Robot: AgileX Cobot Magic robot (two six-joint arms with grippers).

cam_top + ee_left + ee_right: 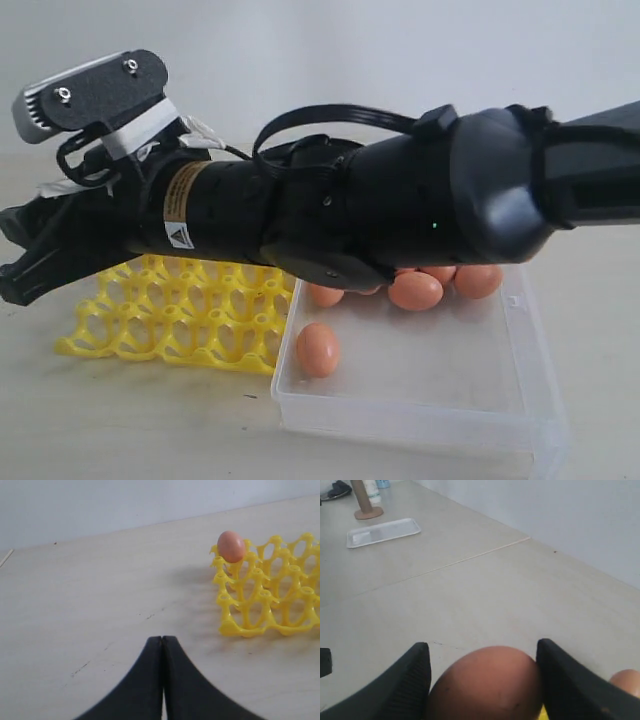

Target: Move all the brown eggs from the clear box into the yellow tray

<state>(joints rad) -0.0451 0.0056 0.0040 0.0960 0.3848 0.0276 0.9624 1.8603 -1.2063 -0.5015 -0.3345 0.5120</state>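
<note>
- Pale beige tabletop [120,420] under a plain light wall; far off in the right wrist view lie a white tray [382,531] and a brown post [365,500].
- Reaching across the middle, the right gripper [12,258] hangs over the left end of the yellow tray [180,315].
- Its 2 fingers [415,680] stand wide apart, clamped on 1 brown egg [485,687] that fills the gap and touches both.
- Low over bare table near the tray, the left gripper [162,680] has its fingers pressed together, holding nothing.
- 1 corner egg [231,546] sits in a corner cup of the tray.
- Just right of the tray stands the clear box [420,420].
- Inside it, 1 lone egg [317,350] lies near the front-left corner; at least 3 back eggs [415,290] cluster at the rear, partly hidden by the arm.
</note>
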